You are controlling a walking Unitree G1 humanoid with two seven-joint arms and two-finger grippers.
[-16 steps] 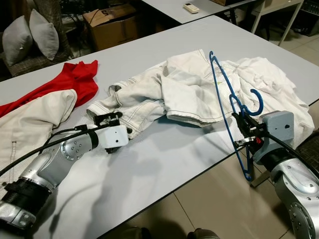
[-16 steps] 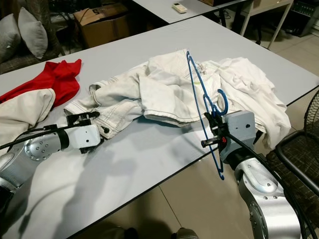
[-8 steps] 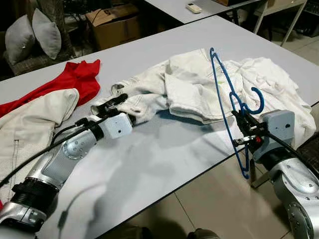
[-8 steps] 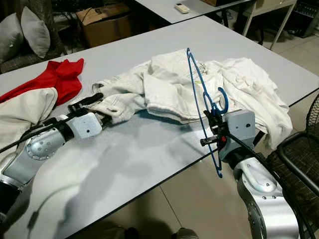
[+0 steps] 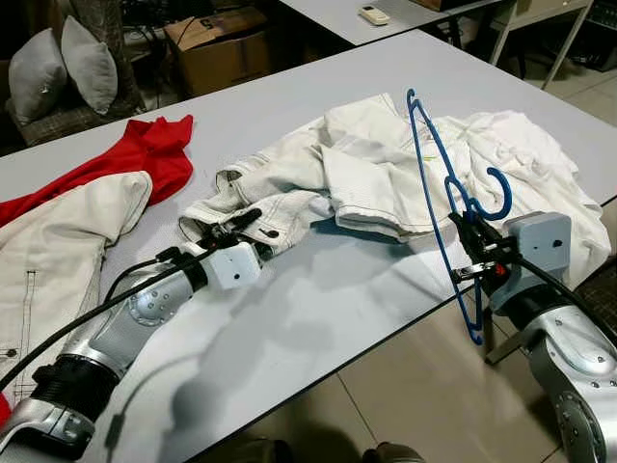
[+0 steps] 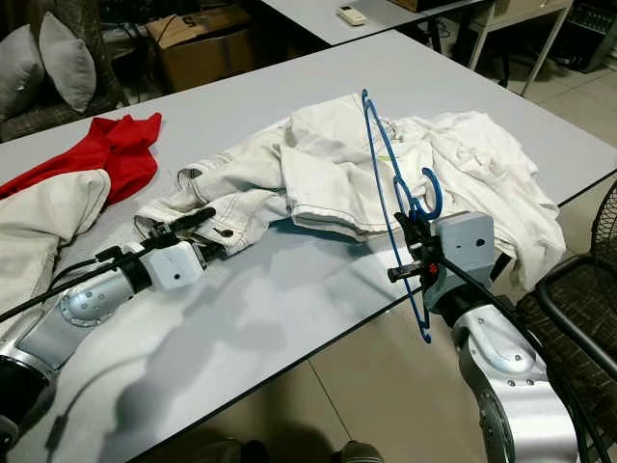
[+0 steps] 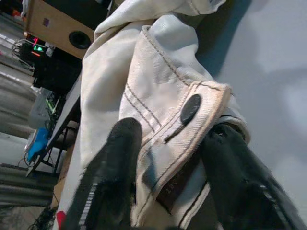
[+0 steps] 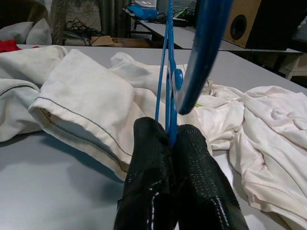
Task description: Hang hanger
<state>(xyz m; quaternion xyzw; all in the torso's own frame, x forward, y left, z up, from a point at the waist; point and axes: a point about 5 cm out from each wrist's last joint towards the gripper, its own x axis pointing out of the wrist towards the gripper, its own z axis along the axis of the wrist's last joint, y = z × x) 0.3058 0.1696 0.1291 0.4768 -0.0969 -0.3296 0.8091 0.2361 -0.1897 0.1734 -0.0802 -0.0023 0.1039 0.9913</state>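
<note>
Head views: right gripper holds the blue hanger upright off the surface edge; left gripper sits at the white trousers.

Left wrist: fingers open around the waistband.

Right wrist: fingers pressed together on the hanger.

Step in hand looks like gripping the garment; next, bring hanger and waistband together.

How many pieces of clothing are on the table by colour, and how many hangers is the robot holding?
White garments: 3: the white trousers between the open fingers of the left end effector, the white top, the cream jacket.
Red garments: 1: the red cloth.
Blue hangers: 1: the blue hanger gripped by the right end effector.
Total: 5.
</note>
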